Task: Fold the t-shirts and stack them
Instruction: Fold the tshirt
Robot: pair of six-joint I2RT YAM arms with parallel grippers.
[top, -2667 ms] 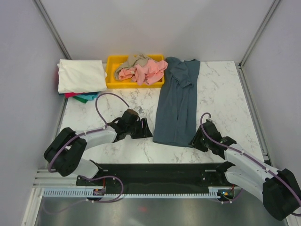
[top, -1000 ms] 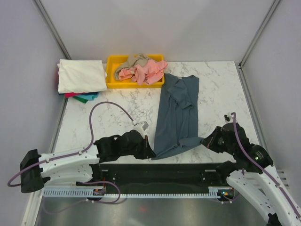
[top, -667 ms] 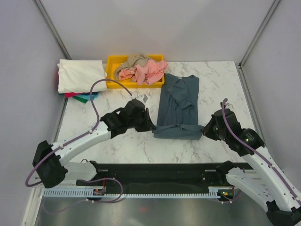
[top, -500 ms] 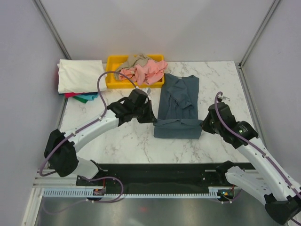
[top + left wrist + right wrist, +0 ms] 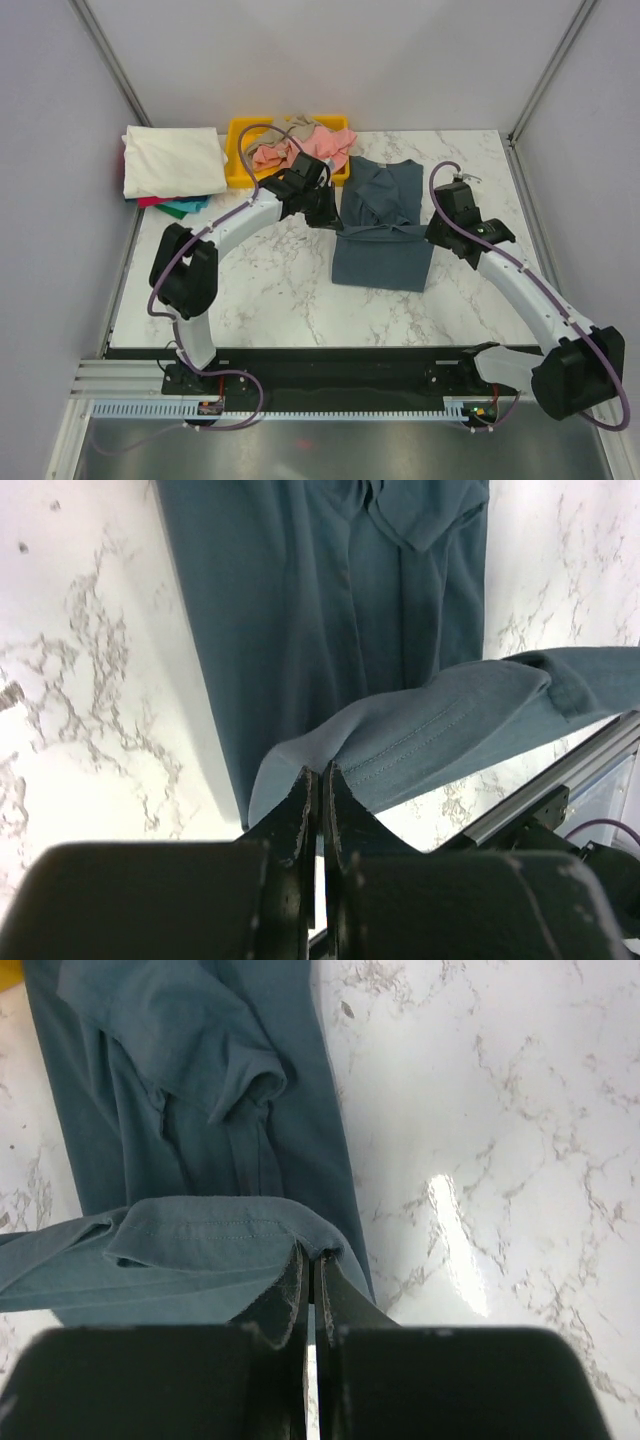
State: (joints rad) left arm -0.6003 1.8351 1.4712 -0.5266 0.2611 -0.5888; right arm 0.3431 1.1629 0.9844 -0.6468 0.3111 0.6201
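The dark slate-blue t-shirt (image 5: 382,262) lies lengthwise mid-table, collar toward the back, its lower part doubled up over its middle. My left gripper (image 5: 332,222) is shut on the hem's left corner, and my right gripper (image 5: 432,233) is shut on the right corner. The hem hangs between them a little above the cloth. The left wrist view has the pinched hem at the fingertips (image 5: 322,771), with the shirt's body (image 5: 330,600) below. In the right wrist view the gripper (image 5: 311,1253) nips the hem above a sleeve (image 5: 235,1070). Salmon-pink (image 5: 325,146) and tan (image 5: 283,130) t-shirts lie crumpled.
Those crumpled shirts fill a yellow bin (image 5: 236,150) at the back, close behind my left arm. At the far left a cream-white folded shirt (image 5: 170,160) tops a stack with red (image 5: 150,201) and teal (image 5: 185,208) ones. Grey walls enclose three sides. A metal rail (image 5: 560,790) runs along the near edge.
Both grippers have carried the shirt's bottom hem from the near edge toward the collar. The lower half now lies doubled over the middle, and the shirt's outline is far shorter.
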